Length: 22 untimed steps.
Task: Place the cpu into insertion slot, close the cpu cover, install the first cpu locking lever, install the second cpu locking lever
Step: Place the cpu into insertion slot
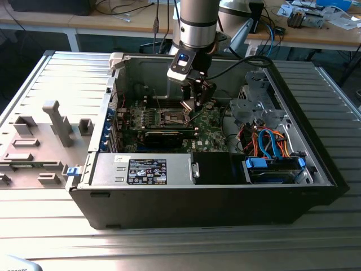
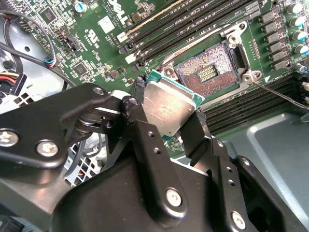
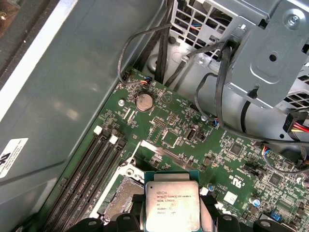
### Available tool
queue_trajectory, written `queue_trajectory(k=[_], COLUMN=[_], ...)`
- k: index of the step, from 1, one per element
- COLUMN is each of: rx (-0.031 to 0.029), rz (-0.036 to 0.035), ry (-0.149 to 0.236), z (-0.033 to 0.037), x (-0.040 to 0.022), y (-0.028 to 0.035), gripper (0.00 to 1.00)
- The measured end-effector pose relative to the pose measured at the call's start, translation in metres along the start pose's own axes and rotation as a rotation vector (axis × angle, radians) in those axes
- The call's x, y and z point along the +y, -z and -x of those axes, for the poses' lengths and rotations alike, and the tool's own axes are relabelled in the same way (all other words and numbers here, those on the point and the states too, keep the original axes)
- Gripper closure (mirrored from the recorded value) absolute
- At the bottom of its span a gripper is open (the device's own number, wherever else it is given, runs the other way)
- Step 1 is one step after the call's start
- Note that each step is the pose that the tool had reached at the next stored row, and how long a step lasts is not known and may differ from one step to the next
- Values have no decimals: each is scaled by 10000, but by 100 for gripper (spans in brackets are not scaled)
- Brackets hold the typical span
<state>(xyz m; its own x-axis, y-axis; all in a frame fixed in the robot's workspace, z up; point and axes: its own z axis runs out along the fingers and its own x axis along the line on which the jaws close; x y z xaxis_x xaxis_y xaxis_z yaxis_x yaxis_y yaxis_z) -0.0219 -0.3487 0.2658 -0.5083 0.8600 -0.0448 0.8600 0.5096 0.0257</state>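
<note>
My gripper (image 1: 194,104) hangs inside the open computer case, shut on the cpu (image 2: 169,108), a flat silvery square chip pinched by its edges between the two black fingers (image 2: 140,116). The chip is tilted and sits a little above the green board, just beside the insertion slot (image 2: 207,72), whose pin field lies uncovered inside its silver rim. In the first wrist view the cpu (image 3: 171,205) overlaps the near corner of the insertion slot (image 3: 120,193). A silver strip, the raised cpu cover (image 3: 164,152), stands along the slot's edge. A thin locking lever (image 2: 277,94) sticks out free.
Memory slots (image 2: 183,24) run along both sides of the socket. A long black card (image 1: 163,135) and the labelled power supply box (image 1: 146,169) lie toward the case front. A drive cage with blue and orange cables (image 1: 271,147) fills the exterior view's right. Case walls enclose everything.
</note>
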Motion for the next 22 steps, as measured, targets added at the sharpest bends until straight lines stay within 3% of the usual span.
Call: queue_trajectory(k=[22], rx=[-6], rz=[-10], ry=[-241], z=[0], x=[0], y=[0], gripper=[46])
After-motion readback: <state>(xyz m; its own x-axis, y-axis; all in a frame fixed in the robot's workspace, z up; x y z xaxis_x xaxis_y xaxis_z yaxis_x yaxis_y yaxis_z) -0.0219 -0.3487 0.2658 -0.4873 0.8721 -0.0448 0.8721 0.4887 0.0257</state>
